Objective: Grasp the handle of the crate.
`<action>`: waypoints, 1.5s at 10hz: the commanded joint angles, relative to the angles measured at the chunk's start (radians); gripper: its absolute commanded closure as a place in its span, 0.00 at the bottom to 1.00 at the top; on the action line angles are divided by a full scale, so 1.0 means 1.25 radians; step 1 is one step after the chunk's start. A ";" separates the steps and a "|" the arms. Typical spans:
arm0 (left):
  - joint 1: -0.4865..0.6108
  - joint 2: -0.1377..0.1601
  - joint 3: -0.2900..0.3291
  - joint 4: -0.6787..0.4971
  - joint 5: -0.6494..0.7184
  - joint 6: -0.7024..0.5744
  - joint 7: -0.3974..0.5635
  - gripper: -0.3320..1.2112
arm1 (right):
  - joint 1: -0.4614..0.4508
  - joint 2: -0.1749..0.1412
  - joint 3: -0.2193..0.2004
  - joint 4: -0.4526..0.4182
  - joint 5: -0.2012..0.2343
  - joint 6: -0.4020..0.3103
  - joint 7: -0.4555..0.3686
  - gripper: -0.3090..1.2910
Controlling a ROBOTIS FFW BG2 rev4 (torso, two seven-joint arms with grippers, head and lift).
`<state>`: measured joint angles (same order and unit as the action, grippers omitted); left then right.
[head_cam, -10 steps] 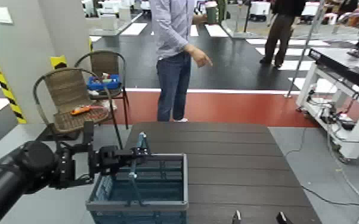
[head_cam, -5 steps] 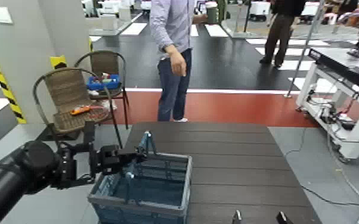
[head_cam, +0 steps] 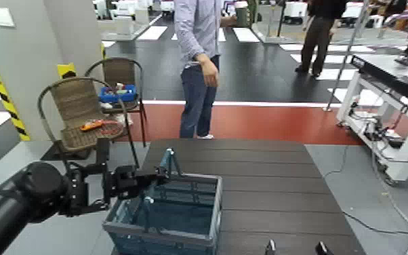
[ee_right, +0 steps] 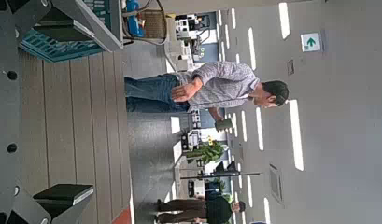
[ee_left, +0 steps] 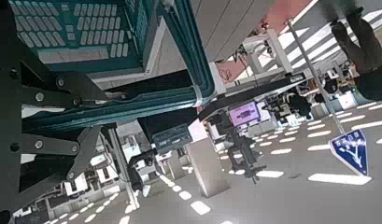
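The blue-grey lattice crate (head_cam: 215, 203) stands on the dark slatted table (head_cam: 268, 183), at its near left corner. Its thin teal handle (head_cam: 169, 160) stands raised above the far rim. My left gripper (head_cam: 157, 177) reaches in from the left and is shut on the handle near that rim. In the left wrist view the teal handle (ee_left: 200, 65) runs between the black fingers (ee_left: 58, 89), with the crate's lattice (ee_left: 86, 28) behind. My right gripper (head_cam: 295, 248) shows only its two fingertips at the table's near edge, open and holding nothing. The right wrist view catches the crate (ee_right: 63, 42) farther off.
A person (head_cam: 198, 61) stands just beyond the table's far edge. Two wicker chairs (head_cam: 78, 112) stand to the left, one with a small bright-blue bin (head_cam: 117, 93), the other with an orange tool (head_cam: 93, 125). A white workbench (head_cam: 390, 102) stands at the right.
My left gripper has shut on the handle. The handle rose and the crate shifted a little to the right and tilted. The person lowered an arm.
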<state>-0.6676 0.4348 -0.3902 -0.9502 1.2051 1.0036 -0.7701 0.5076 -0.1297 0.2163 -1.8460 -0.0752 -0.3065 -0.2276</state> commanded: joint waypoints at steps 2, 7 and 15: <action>0.048 0.001 0.043 -0.077 0.000 0.016 0.009 0.99 | 0.003 0.002 -0.002 -0.002 0.000 0.001 -0.001 0.29; 0.217 -0.018 0.181 -0.304 0.093 0.063 0.171 0.99 | 0.009 0.009 -0.011 -0.002 0.006 -0.011 -0.007 0.29; 0.421 -0.086 0.279 -0.600 0.202 0.122 0.400 0.99 | 0.011 0.012 -0.007 -0.001 0.020 -0.020 -0.036 0.29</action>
<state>-0.1550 0.3328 -0.0431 -1.6865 1.4381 1.1515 -0.2670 0.5216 -0.1152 0.2062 -1.8471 -0.0511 -0.3311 -0.2726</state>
